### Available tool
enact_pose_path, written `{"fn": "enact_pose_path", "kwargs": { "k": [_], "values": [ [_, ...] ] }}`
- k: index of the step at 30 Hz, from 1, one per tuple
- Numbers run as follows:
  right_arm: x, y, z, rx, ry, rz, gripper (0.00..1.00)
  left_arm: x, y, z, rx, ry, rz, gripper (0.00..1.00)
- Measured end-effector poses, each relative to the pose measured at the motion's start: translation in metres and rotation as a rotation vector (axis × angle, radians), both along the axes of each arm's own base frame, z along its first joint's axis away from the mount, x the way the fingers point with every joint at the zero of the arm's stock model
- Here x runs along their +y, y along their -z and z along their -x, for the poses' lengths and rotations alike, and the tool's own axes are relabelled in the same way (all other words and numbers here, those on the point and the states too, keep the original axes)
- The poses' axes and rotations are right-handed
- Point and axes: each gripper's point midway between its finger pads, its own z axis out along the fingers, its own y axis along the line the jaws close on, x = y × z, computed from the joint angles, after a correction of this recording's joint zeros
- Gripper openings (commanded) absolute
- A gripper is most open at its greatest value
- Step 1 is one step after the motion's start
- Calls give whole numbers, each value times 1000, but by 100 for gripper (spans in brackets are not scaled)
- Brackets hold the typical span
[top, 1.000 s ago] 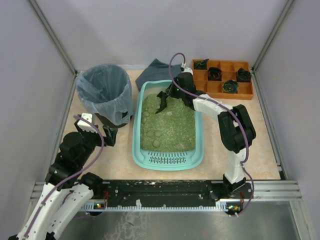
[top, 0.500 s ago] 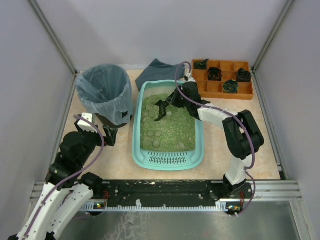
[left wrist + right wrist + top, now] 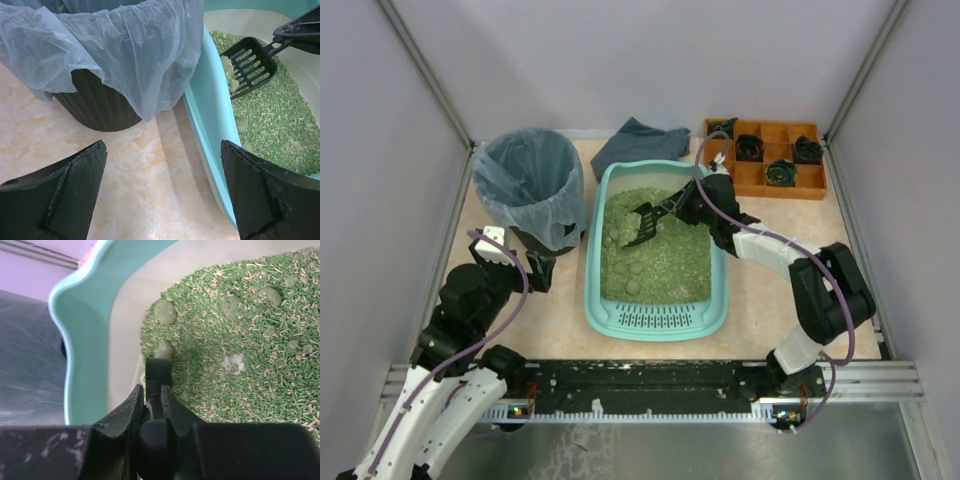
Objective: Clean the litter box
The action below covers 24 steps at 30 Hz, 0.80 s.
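The turquoise litter box (image 3: 595,300) lies mid-table, its grille at the near end, filled with green litter (image 3: 660,260) and pale clumps (image 3: 620,240). My right gripper (image 3: 692,203) is shut on the handle of a black slotted scoop (image 3: 645,222), held over the far left of the litter. In the right wrist view the fingers (image 3: 132,407) clamp the handle (image 3: 159,385) near the box rim (image 3: 82,340). The left wrist view shows the scoop (image 3: 247,65) with pale bits in it. My left gripper (image 3: 535,270) is open and empty, in front of the bin, left of the box.
A round black bin lined with a bluish bag (image 3: 528,185) stands left of the box, close in the left wrist view (image 3: 100,50). A grey cloth (image 3: 635,140) lies behind the box. An orange compartment tray (image 3: 765,158) with dark objects sits far right.
The right arm has drawn back toward the near right. The scoop has swung from pointing down at the far end to lying flatter over the litter. The left arm has not moved.
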Motion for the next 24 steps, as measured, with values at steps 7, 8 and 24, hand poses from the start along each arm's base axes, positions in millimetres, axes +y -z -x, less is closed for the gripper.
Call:
{"fn": "enact_pose_path", "kwargs": {
  "k": [7, 8, 24],
  "values": [
    [-10, -34, 9, -65, 36, -97, 0, 0, 0, 0, -2, 0, 1, 100],
    [-12, -37, 11, -73, 43, -110, 0, 0, 0, 0, -2, 0, 1, 100],
    [-77, -65, 62, -125, 238, -347, 0, 0, -1, 0, -3, 0, 1, 100]
  ]
}}
